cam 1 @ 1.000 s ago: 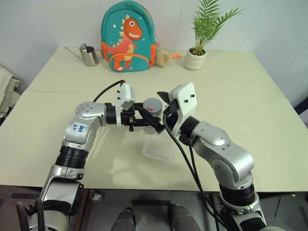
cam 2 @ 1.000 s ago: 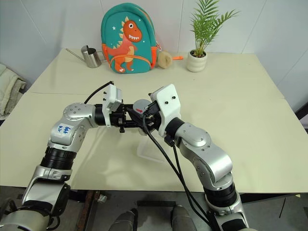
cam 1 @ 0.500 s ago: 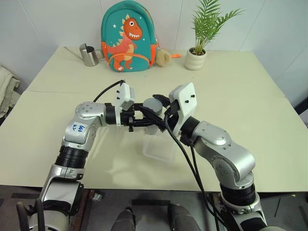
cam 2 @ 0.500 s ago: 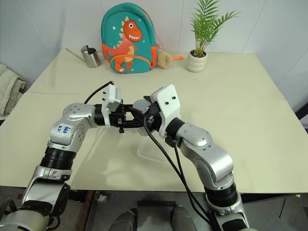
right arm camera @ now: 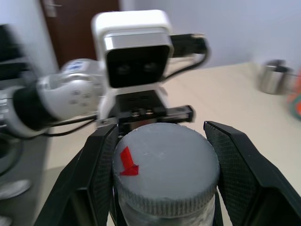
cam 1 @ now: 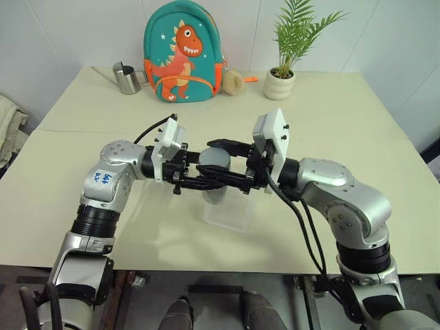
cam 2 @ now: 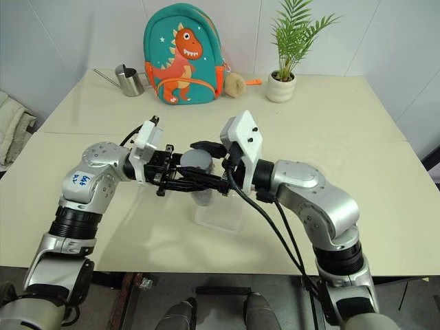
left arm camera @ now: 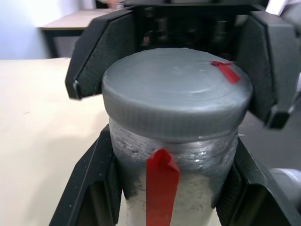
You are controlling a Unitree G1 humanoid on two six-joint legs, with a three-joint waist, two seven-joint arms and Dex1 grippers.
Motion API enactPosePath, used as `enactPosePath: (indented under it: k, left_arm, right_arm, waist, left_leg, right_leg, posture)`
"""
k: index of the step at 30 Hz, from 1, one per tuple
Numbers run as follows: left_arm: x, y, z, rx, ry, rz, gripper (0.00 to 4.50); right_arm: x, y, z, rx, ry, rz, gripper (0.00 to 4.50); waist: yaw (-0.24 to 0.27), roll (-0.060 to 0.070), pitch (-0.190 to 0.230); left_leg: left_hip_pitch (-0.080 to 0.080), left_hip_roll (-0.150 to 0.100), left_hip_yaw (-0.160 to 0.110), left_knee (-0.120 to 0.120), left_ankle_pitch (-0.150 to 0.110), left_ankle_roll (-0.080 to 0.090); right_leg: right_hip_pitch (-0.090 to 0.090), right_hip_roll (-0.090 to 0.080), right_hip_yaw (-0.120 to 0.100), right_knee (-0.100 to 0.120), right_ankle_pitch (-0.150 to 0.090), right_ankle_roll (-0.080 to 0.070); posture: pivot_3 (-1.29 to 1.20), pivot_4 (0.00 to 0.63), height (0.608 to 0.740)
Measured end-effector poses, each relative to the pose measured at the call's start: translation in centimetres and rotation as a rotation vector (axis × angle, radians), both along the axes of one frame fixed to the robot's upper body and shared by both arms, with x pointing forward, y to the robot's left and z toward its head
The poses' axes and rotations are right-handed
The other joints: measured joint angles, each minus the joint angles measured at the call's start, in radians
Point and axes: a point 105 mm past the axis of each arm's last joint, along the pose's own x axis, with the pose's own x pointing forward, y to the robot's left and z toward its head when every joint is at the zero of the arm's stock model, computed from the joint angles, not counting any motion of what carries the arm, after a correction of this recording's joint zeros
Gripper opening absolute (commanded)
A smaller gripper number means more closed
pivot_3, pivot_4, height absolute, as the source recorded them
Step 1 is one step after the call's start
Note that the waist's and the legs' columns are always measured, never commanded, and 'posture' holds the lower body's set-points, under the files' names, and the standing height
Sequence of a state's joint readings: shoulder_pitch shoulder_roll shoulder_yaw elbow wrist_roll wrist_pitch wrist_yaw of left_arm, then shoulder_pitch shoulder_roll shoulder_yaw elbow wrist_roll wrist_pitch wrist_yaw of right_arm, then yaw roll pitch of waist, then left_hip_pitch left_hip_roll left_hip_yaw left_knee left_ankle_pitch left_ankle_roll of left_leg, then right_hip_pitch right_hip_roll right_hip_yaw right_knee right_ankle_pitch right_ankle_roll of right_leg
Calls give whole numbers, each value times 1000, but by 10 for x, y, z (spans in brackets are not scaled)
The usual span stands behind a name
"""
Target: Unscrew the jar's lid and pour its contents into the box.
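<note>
Head views: one jar (cam 1: 214, 180) stands upright above one clear box (cam 1: 227, 212) on the table (cam 1: 357, 137). Left wrist view: left fingers (left arm camera: 101, 188) clamp the jar. Right wrist view: right fingers (right arm camera: 101, 174) clasp the one lid (right arm camera: 165, 165).

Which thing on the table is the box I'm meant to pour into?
Start from the cream table and go to its near middle, where both grippers hold the grey-lidded jar. The box sits directly below them: a shallow, clear, square container with rounded corners, unlike the steel watering can at the far edge.
</note>
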State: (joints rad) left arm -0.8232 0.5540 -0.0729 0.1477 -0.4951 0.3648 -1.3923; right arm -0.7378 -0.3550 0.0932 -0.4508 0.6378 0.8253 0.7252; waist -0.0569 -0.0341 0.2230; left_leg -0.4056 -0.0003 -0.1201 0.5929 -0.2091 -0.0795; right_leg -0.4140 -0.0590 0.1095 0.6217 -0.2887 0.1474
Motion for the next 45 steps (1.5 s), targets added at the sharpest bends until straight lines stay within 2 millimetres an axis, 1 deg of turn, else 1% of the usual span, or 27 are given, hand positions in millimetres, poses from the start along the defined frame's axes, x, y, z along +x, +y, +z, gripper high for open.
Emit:
enactPosePath:
  k: [6, 16, 18, 19, 22, 27, 33, 41, 45]
  left_arm:
    - [-6, 1, 7, 16, -9, -55, 2030]
    - [-8, 0, 9, 20, -18, -65, 2030]
    - [-8, 0, 9, 20, -18, -65, 2030]
    - [-8, 0, 9, 20, -16, -61, 2030]
    - [-6, 1, 9, 12, -11, -42, 2030]
    - [-6, 3, 12, 4, -13, -33, 2030]
    - [-6, 6, 11, 15, -7, -27, 2030]
    - [-6, 7, 11, 19, -3, -24, 2030]
    - [-6, 4, 10, 11, 1, -32, 2030]
  right_arm:
    - [-4, -1, 5, -10, -19, 77, 2563]
    - [-6, -1, 5, -17, -35, 93, 2563]
    - [-6, -1, 5, -18, -35, 94, 3286]
    - [-6, -1, 5, -17, -36, 95, 3480]
    - [-8, 2, 5, -17, -40, 108, 4470]
    - [-8, 4, 7, -8, -59, 108, 4494]
    - [-5, 5, 17, 2, -116, 90, 4494]
    - [3, 5, 18, 6, -112, 65, 4494]
    - [5, 14, 13, 11, -85, 69, 4494]
  waist:
    - [2, 0, 0]
    - [1, 0, 0]
    - [1, 0, 0]
    - [1, 0, 0]
    - [1, 0, 0]
    - [2, 0, 0]
    - [1, 0, 0]
    - [1, 0, 0]
    - [1, 0, 0]
  left_leg:
    - [0, 0, 0, 0, 0, 0]
    - [0, 0, 0, 0, 0, 0]
    - [0, 0, 0, 0, 0, 0]
    - [0, 0, 0, 0, 0, 0]
    - [0, 0, 0, 0, 0, 0]
    - [0, 0, 0, 0, 0, 0]
    - [0, 0, 0, 0, 0, 0]
    - [0, 0, 0, 0, 0, 0]
    - [0, 0, 0, 0, 0, 0]
  right_leg:
    - [0, 0, 0, 0, 0, 0]
    - [0, 0, 0, 0, 0, 0]
    - [0, 0, 0, 0, 0, 0]
    - [0, 0, 0, 0, 0, 0]
    - [0, 0, 0, 0, 0, 0]
    - [0, 0, 0, 0, 0, 0]
    - [0, 0, 0, 0, 0, 0]
    - [0, 0, 0, 0, 0, 0]
    - [0, 0, 0, 1, 0, 0]
  posture:
    - [0, 150, 740]
    - [0, 150, 740]
    - [0, 150, 740]
    - [0, 150, 740]
    - [0, 150, 740]
    - [0, 150, 740]
    - [0, 150, 740]
    - [0, 150, 740]
    - [0, 150, 740]
